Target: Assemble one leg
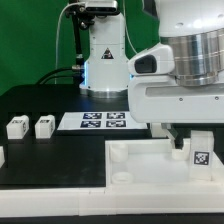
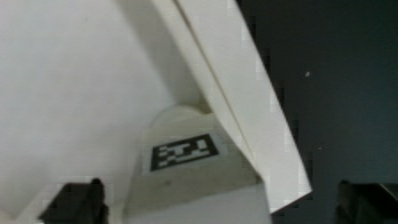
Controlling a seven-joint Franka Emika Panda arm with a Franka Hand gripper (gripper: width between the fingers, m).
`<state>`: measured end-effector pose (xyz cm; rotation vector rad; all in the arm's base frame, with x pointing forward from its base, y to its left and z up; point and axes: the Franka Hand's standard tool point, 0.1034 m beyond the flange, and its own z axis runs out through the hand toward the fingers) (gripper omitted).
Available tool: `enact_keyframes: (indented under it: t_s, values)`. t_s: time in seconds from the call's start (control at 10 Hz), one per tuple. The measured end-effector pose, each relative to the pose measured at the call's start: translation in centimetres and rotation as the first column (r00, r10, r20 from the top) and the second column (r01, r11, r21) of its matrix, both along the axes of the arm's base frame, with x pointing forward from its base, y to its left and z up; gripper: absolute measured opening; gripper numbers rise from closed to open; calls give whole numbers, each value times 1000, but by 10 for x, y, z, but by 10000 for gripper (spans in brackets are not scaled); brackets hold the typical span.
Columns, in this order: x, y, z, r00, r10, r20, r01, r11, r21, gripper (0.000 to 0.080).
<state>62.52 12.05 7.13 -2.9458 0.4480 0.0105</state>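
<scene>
A small white leg (image 1: 198, 155) with a black-and-white tag stands on the large white tray-like piece (image 1: 135, 170) at the exterior view's right. My gripper (image 1: 184, 138) hangs just above and beside it. In the wrist view the leg (image 2: 192, 152) lies between my two dark fingertips (image 2: 77, 205), with a gap on each side, so my gripper (image 2: 219, 206) is open and holds nothing. Two more legs (image 1: 17, 127) (image 1: 44, 126) stand on the black table at the exterior view's left. A further white piece (image 1: 2, 156) shows at the left edge.
The marker board (image 1: 103, 121) lies on the table behind the tray-like piece. The robot base (image 1: 103, 60) stands at the back. The tray-like piece's raised rim (image 2: 231, 90) runs beside the leg, with dark table (image 2: 329, 90) past it.
</scene>
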Motion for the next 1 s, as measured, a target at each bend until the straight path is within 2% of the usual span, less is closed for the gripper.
enact_keyframes:
  t_s: [0.2, 0.4, 0.5, 0.6, 0.7, 0.8, 0.9, 1.0]
  values:
    - [-1, 0, -1, 999, -41, -10, 41, 999, 3, 649]
    - [-1, 0, -2, 994, -104, -21, 104, 995, 3, 397]
    - [-3, -3, -3, 979, -199, -42, 199, 980, -2, 397]
    - [-2, -3, -3, 951, -303, -58, 303, 953, -4, 298]
    - [-2, -4, -3, 934, -350, -66, 350, 937, -6, 298]
    - [0, -5, -2, 862, -499, -95, 501, 866, -1, 298]
    - [1, -5, -1, 752, -646, -129, 651, 759, -2, 298]
    - [1, -4, -1, 592, -786, -178, 797, 603, -13, 298]
